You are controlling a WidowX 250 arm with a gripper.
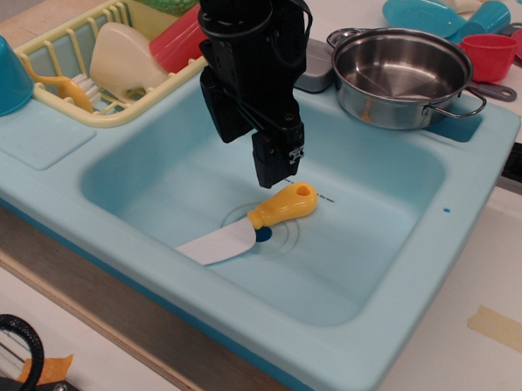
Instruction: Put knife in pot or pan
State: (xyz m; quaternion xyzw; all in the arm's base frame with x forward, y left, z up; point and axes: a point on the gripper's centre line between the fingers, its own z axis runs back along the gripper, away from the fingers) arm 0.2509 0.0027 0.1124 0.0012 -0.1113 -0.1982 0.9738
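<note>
The knife (246, 224) lies flat on the floor of the light blue toy sink (388, 281). Its yellow-orange handle (285, 205) points back right and its white blade (216, 243) points front left, over the drain. My black gripper (275, 172) hangs just above and a little left of the handle end, apart from it and holding nothing. Its fingers show as two dark blocks, with an open gap between them. The shiny steel pot (400, 76) stands empty on the sink's back right corner.
A yellow dish rack (71, 58) with a cream item, a red cup and a green thing stands at the back left. A teal bowl (4, 77) sits at the far left. A red cup (487, 54) and teal dishes stand behind the pot.
</note>
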